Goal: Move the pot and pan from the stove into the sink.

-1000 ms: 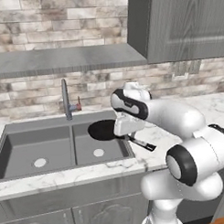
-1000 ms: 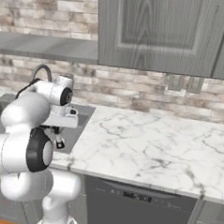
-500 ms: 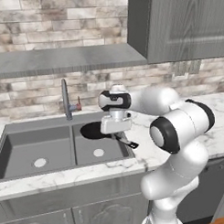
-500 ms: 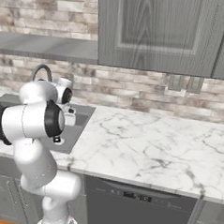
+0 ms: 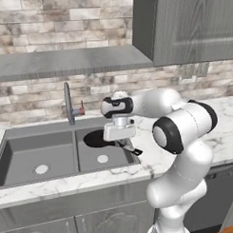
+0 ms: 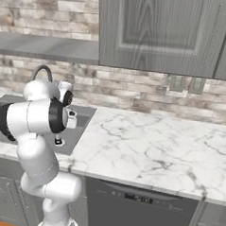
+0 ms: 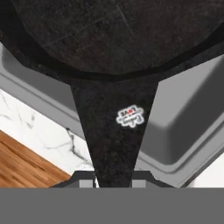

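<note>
The black pan (image 5: 97, 138) hangs tilted over the right basin of the grey sink (image 5: 39, 154). My gripper (image 5: 120, 140) is shut on its thin dark handle, whose black tip (image 5: 136, 151) sticks out toward the counter. In the hand view the pan (image 7: 113, 35) spreads across the top. Its handle (image 7: 116, 127) runs down between my fingers, which show on both sides of it, and the sink wall (image 7: 183, 127) lies below it. In the right base view the handle tip (image 6: 58, 141) pokes out below my hand (image 6: 69, 119). The pot and the stove are out of view.
A curved grey faucet (image 5: 68, 103) stands behind the sink's divider. White marble counter (image 6: 146, 145) stretches to the right of the sink, with a dishwasher front (image 6: 138, 201) under it. Grey wall cabinets (image 5: 191, 25) hang overhead.
My hand has shifted left and a little lower with the pan, which stays over the right basin. The arm's elbow has risen higher.
</note>
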